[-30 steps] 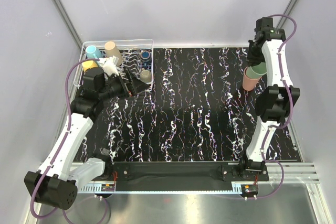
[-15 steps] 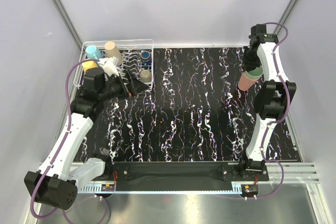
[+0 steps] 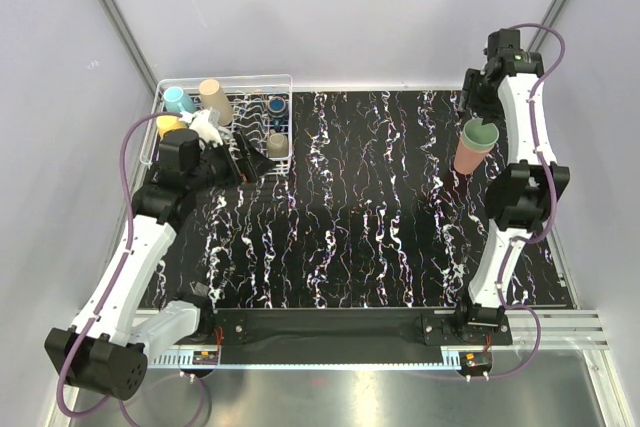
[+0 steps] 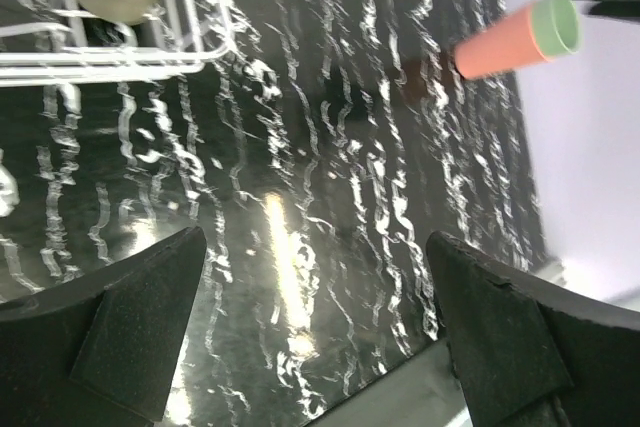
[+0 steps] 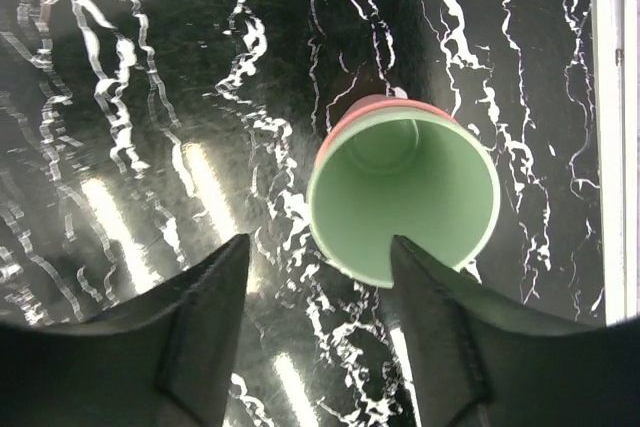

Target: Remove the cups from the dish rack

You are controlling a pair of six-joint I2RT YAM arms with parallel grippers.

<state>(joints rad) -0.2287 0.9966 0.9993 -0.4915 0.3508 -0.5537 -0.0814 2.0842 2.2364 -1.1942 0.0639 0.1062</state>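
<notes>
The white wire dish rack point(image 3: 250, 77) stands at the far left and holds a cyan mug point(image 3: 178, 99), a tan tumbler point(image 3: 212, 97), a yellow mug point(image 3: 170, 125), a navy mug point(image 3: 277, 105) and a grey-brown cup point(image 3: 276, 145). My left gripper point(image 3: 250, 159) hangs open and empty at the rack's near right corner; its wrist view shows bare table between the jaws point(image 4: 315, 237). At the far right a green tumbler point(image 5: 405, 197) sits nested in a pinkish tumbler point(image 3: 467, 157) on the table. My right gripper point(image 5: 320, 242) is open just above its rim, gripping nothing.
The black marbled table point(image 3: 350, 207) stretches between rack and tumblers. Its right metal edge point(image 5: 612, 127) runs close beside the nested tumblers. White enclosure walls stand on the left, back and right. The left wrist view catches the rack's corner wires point(image 4: 130, 57).
My right gripper has opened and let go of the green tumbler, now nested in the pinkish one, and drawn back slightly. The left gripper has edged toward the rack.
</notes>
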